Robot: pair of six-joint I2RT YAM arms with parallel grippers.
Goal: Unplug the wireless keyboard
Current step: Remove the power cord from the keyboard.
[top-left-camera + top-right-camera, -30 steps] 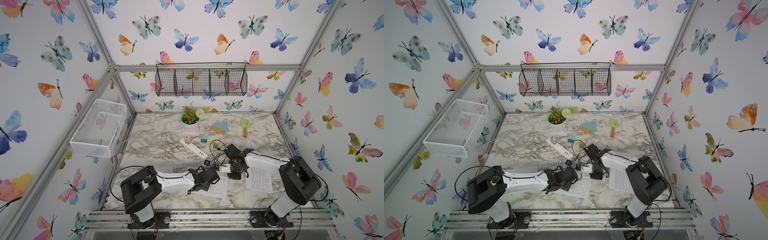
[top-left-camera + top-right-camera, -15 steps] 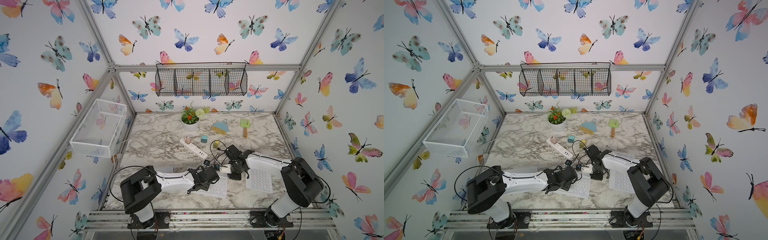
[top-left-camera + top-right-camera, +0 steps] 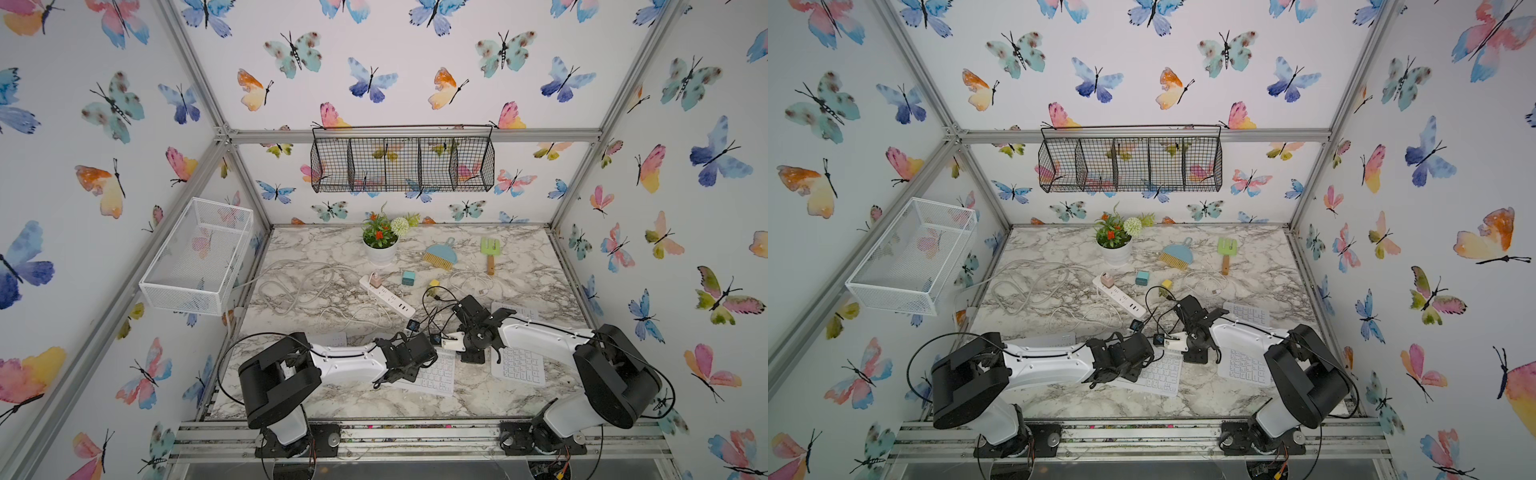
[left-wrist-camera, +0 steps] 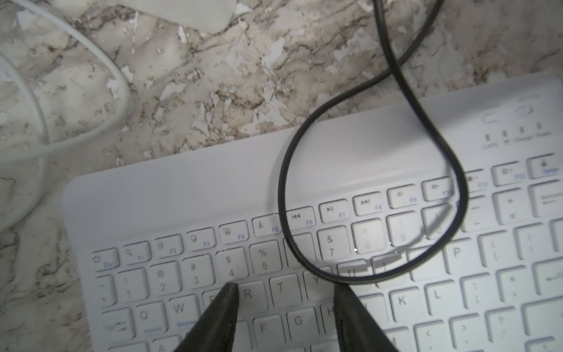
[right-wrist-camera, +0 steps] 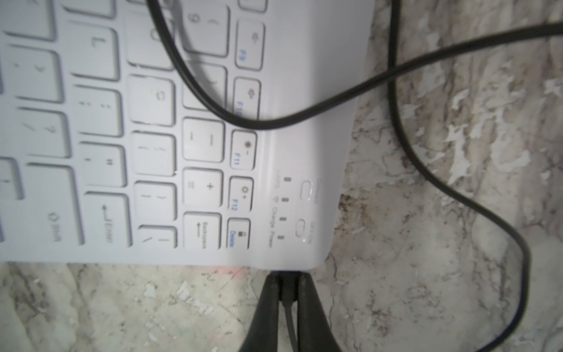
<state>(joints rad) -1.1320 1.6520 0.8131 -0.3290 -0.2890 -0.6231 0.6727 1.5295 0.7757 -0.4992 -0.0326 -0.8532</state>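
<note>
The white wireless keyboard (image 3: 434,376) (image 3: 1163,374) lies near the table's front, between the two arms. My left gripper (image 4: 286,289) stands open with both fingertips (image 4: 230,292) down on the keys (image 4: 280,288) and nothing between them. My right gripper (image 5: 288,279) is at the keyboard's (image 5: 213,152) short edge by the power lights. It is shut on the black plug (image 5: 288,285), which sits against that edge. The plug's black cable (image 5: 335,99) (image 4: 283,195) loops over the keys and away across the table (image 3: 432,297).
Another white keyboard (image 3: 517,368) lies under the right arm. A white power strip (image 3: 386,297) with white cords (image 3: 291,286), small blocks (image 3: 408,277), a flower pot (image 3: 380,245), brush (image 3: 440,253) and rake (image 3: 490,253) sit farther back.
The right arm's elbow has drifted slightly to the right. The left arm and the keyboard have stayed where they were.
</note>
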